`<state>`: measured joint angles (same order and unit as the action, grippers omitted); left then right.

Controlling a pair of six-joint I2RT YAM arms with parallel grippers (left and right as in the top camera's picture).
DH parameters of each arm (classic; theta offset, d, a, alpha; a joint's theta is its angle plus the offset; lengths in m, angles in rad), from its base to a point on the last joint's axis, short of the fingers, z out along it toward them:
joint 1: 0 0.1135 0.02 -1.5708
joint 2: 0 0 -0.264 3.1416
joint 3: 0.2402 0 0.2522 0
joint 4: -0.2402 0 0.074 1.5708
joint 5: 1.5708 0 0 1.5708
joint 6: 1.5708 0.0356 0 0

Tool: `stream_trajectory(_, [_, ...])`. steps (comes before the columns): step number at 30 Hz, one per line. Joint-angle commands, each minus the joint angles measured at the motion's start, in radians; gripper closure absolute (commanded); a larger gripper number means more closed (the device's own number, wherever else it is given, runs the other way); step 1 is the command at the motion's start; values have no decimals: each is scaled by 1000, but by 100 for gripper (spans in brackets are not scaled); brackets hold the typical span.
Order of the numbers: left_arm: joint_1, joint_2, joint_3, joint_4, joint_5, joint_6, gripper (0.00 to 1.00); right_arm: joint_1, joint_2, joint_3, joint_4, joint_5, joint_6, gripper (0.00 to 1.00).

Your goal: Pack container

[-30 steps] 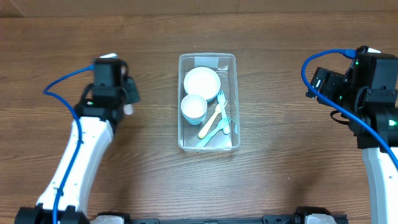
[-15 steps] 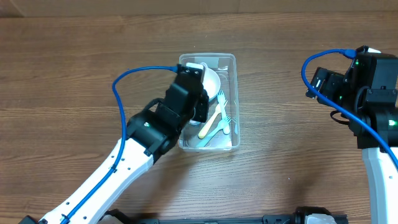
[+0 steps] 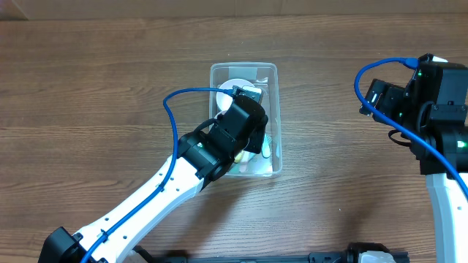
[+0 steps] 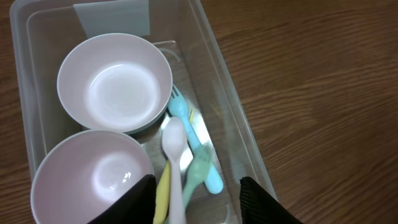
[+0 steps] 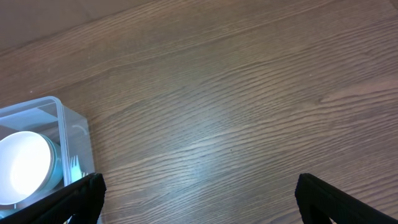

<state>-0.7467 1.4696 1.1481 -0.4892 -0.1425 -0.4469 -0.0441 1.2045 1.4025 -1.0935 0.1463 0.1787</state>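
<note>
The clear plastic container (image 3: 275,73) stands at the table's middle and also shows in the left wrist view (image 4: 230,93) and the right wrist view (image 5: 62,112). It holds two white bowls, one at the far end (image 4: 115,81) and one nearer (image 4: 93,177), plus pastel plastic cutlery (image 4: 186,143): a white spoon, a blue fork, a green piece and a yellow piece. My left gripper (image 4: 196,199) is open, its fingers hanging over the cutlery inside the container. My right gripper (image 5: 199,199) is open and empty above bare wood at the right.
The left arm (image 3: 183,175) stretches diagonally from the lower left over the container. The right arm (image 3: 431,95) sits at the table's right edge. Wood tabletop surrounds the container.
My left arm swung from the table's left side over to the container and now covers its middle. The right arm has not moved.
</note>
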Motion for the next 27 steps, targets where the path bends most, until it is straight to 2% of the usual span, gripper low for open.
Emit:
stream_trajectory(1, [-5, 7, 27, 16, 4, 5, 49, 0, -4, 19, 3, 10, -8, 0])
stream_trajectory(4, [-5, -31, 83, 22, -71, 66, 48, 0, -4, 19, 3, 11, -8, 0])
stream_trajectory(8, [23, -114, 183, -62, -341, 170, 28, 0, -4, 19, 3, 10, -8, 0])
stream_trajectory(11, [72, -196, 210, -170, -528, 190, 2, 0, -4, 19, 3, 10, -8, 0])
stream_trajectory(12, [118, -237, 210, -207, -565, 190, 0, 0, -4, 19, 3, 10, -8, 0])
stream_trajectory(18, [356, -287, 210, -239, -570, 177, 0, 0, -4, 19, 3, 10, -8, 0])
stream_trajectory(21, [396, -286, 209, -256, -571, 178, 0, 0, -4, 19, 3, 10, -8, 0])
stream_trajectory(27, [395, -276, 209, -273, -570, 178, 0, 0, -4, 19, 3, 10, -8, 0])
